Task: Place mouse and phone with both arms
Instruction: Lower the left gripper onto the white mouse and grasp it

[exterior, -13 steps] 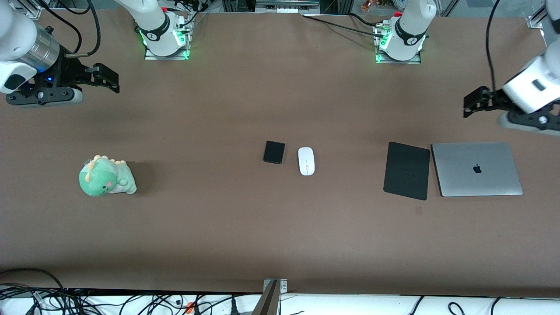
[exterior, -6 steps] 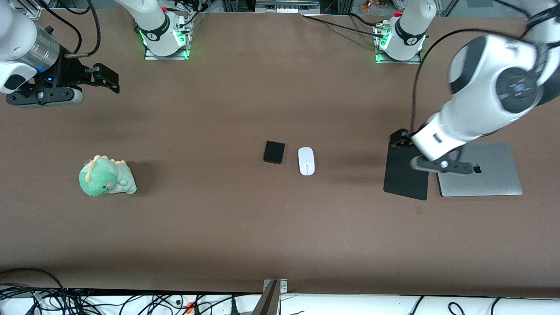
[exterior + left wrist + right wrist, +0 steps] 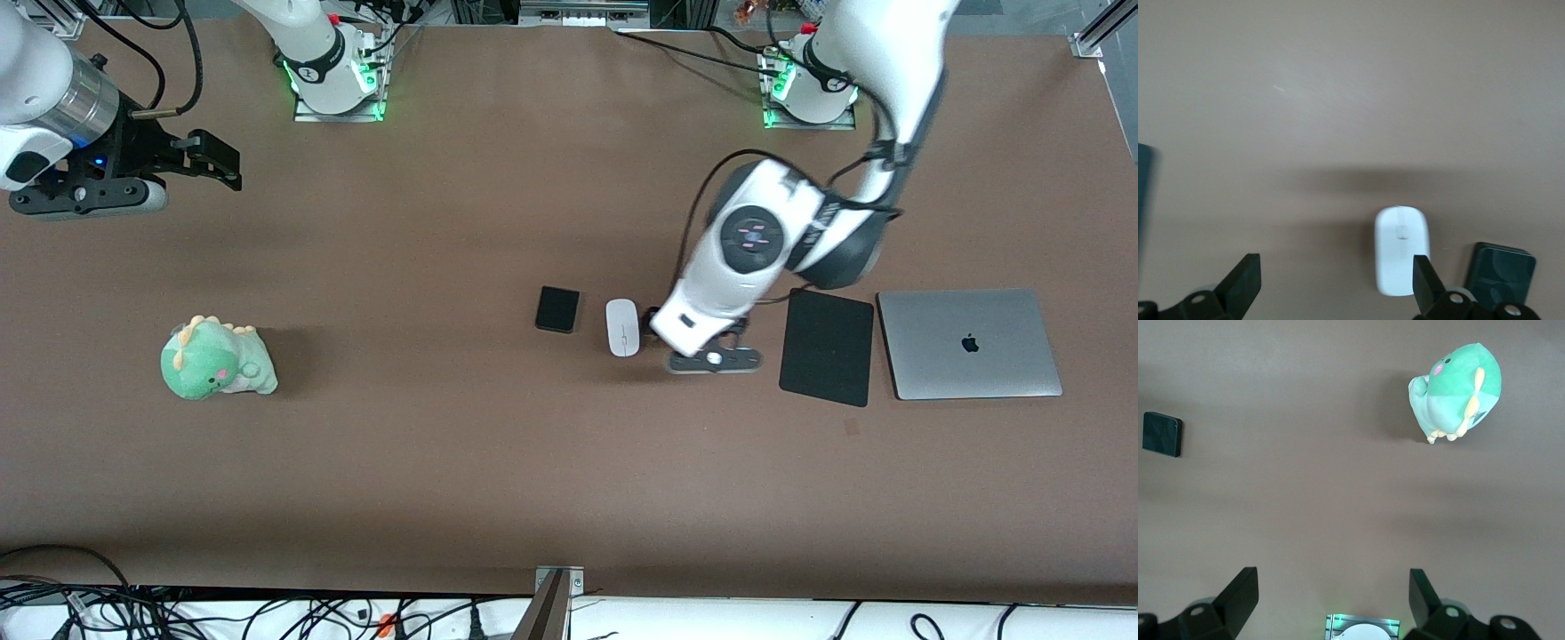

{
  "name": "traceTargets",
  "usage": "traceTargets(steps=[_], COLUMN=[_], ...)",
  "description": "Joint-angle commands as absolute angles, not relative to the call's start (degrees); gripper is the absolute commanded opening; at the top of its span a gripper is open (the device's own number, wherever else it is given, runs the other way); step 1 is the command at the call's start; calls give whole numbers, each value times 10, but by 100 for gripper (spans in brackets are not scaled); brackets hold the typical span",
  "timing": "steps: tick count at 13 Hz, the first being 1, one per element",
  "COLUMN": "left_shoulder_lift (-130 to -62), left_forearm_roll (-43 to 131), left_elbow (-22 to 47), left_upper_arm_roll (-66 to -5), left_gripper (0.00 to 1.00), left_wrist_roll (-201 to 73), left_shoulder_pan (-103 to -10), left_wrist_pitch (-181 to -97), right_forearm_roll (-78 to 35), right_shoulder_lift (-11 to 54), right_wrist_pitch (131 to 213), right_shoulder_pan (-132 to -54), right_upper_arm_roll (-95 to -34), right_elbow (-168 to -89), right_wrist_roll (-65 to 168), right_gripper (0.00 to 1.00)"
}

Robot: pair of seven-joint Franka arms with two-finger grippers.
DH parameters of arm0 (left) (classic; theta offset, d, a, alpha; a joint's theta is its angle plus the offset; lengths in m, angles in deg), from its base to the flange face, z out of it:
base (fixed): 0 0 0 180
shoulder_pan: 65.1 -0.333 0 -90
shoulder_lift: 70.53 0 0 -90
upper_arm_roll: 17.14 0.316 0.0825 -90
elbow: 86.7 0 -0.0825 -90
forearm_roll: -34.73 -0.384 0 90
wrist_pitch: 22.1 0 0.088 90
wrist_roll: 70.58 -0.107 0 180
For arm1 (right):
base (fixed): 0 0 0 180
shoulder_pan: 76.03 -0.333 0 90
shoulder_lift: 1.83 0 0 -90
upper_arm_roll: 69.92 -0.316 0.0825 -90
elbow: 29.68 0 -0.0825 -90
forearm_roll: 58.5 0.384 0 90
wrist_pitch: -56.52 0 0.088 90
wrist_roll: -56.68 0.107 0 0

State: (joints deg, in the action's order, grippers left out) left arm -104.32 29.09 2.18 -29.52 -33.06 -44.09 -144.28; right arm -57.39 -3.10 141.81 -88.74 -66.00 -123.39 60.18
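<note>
— Where are the mouse and the phone?

— The mouse [image 3: 622,327] lies near the middle of the front view, flat on the brown table [image 3: 444,462], with the phone [image 3: 557,309] just beside it toward the right arm's end, the two apart. In the left wrist view the mouse [image 3: 1401,250] and phone [image 3: 1502,275] both sit low in the frame.

— And the left pincer?

— The left pincer [image 3: 1335,283] hangs over bare table just beside the mouse, fingers spread wide, holding nothing. In the front view its arm covers most of it.

— What lies around that?

— A mouse pad [image 3: 827,347] and a closed laptop [image 3: 969,342] at centre right of the front view, a green plush [image 3: 216,359] at centre left.

— The right pincer?

— The right pincer [image 3: 209,160] waits at the upper left of the front view, over bare table; its fingers [image 3: 1238,593] stand wide apart and empty.
</note>
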Motion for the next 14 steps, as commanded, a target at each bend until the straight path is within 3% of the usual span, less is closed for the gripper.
traceTargets(steps=[1, 4, 10, 11, 12, 13, 14], left_shoulder_lift=[-1091, -1099, -1128, -1127, -1127, -1126, -1125], left_forearm_roll=[263, 261, 184, 177, 177, 177, 177], left_elbow=[26, 105, 123, 123, 123, 122, 121], left_upper_arm_roll=[-290, -289, -283, -283, -284, -284, -284], left_gripper=[100, 100, 100, 90, 59, 43, 34], left_wrist_roll=[-293, -280, -192, -190, -189, -188, -188], left_shoulder_pan=[-410, -399, -372, -374, -375, -375, -378], left_wrist_pitch=[-1510, -1652, -1669, -1669, -1668, -1667, -1665], right_forearm_roll=[-574, -574, -574, -574, -573, -573, -573], right_shoulder_lift=[-29, -29, -28, -28, -30, -34, -35], right_wrist_pitch=[1422, 1421, 1432, 1436, 1435, 1434, 1435], right_shoulder_pan=[-879, -879, -881, -881, -880, -880, -880], right_upper_arm_roll=[-664, -664, -665, -665, -664, -664, -663], right_elbow=[-1236, -1236, -1244, -1243, -1243, -1240, -1239], right_wrist_roll=[599, 598, 598, 598, 598, 599, 600], right_gripper=[100, 100, 100, 100, 100, 100, 100])
